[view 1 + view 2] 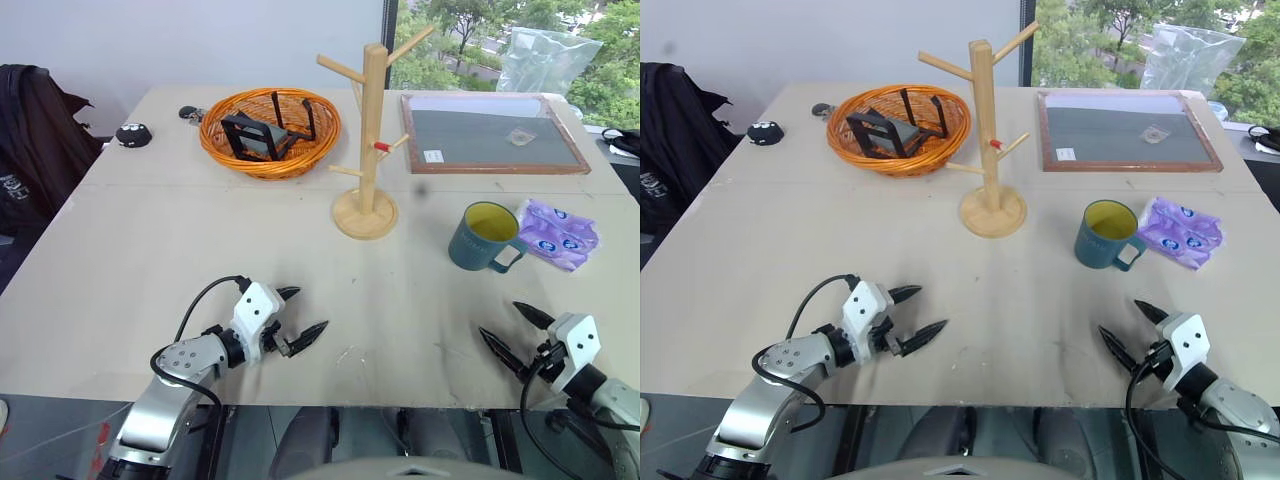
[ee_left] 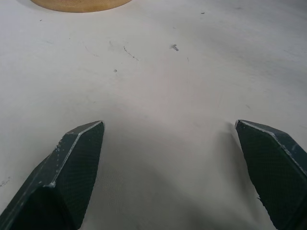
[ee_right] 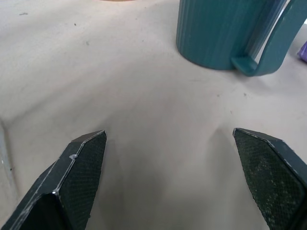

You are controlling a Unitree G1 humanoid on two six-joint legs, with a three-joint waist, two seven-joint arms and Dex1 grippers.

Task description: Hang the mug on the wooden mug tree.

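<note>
Teal mug upright on the table, handle toward the nearer right gripper; left gripper farther off, both spread and empty, mug tree beyond.

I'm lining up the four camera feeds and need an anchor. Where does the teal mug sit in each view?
Left eye view: the mug stands right of centre, beside the purple packet.
Right eye view: the mug is right of centre, again next to the packet.
Left wrist view: not in it.
Right wrist view: the mug's lower body and handle lie ahead of the open right gripper.
Shared landmark: the wooden mug tree, left of the mug.
</note>
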